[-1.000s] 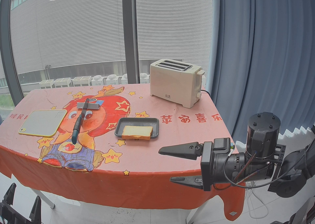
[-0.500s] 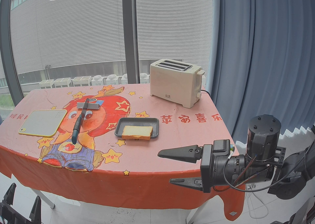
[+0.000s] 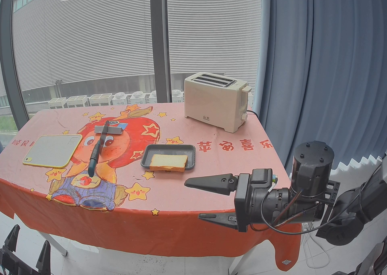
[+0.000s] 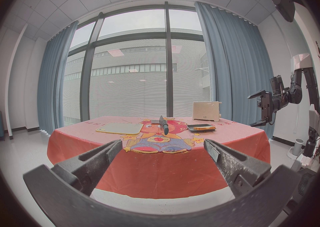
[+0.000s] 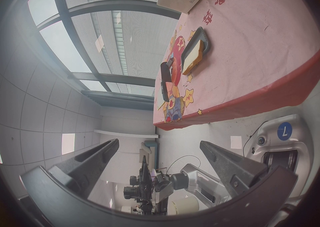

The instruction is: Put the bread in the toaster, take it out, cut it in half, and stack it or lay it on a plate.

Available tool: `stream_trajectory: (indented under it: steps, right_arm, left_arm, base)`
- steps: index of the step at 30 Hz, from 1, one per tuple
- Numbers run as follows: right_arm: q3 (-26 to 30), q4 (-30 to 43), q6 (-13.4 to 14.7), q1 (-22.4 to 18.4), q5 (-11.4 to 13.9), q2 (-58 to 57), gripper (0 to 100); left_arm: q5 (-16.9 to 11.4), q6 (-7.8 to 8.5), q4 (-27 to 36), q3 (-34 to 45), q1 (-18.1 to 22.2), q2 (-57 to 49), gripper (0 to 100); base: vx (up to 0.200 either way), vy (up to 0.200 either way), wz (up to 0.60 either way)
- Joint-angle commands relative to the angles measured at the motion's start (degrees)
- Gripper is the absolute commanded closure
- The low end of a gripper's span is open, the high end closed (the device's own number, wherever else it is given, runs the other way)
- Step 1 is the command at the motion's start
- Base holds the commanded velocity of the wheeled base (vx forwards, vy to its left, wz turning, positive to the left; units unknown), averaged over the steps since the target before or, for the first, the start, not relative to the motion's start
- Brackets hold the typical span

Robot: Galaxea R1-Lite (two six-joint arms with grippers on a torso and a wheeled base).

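- The table (image 3: 242,167) is carrying everything, and the toaster (image 3: 215,100) is standing at its far right corner, slots facing up.
- The right gripper (image 3: 192,199) is hovering by the near right edge, jaws gaping wide and gripping nothing.
- The left gripper (image 4: 162,142) is hanging low, well back from the table, equally wide and empty, so the right arm is looking nearer.
- The dark tray (image 3: 169,147) is sitting mid-table, ahead and left of the right gripper.
- The bread (image 3: 168,162) is lying flat in it, long axis running left-right.
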Motion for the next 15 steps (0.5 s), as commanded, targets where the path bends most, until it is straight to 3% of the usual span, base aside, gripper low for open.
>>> stream_trajectory:
  steps: [1, 8, 15]
  right_arm:
    - [-1.7, 0.3, 0.1, -0.3, 0.1, 2.2, 0]
    - [-3.0, 0.4, 0.5, 0.0, 0.1, 3.6, 0]
    - [-3.8, 0.5, 2.8, 0.0, 0.0, 3.7, 0]
  left_arm:
    - [0.0, -0.01, 0.0, 1.0, 0.0, -0.8, 0]
    - [0.0, -0.01, 0.0, 1.0, 0.0, -0.8, 0]
    - [0.0, -0.01, 0.0, 1.0, 0.0, -0.8, 0]
  base:
    - [0.0, 0.0, 0.0]
    - [0.0, 0.0, 0.0]
    - [0.0, 0.0, 0.0]
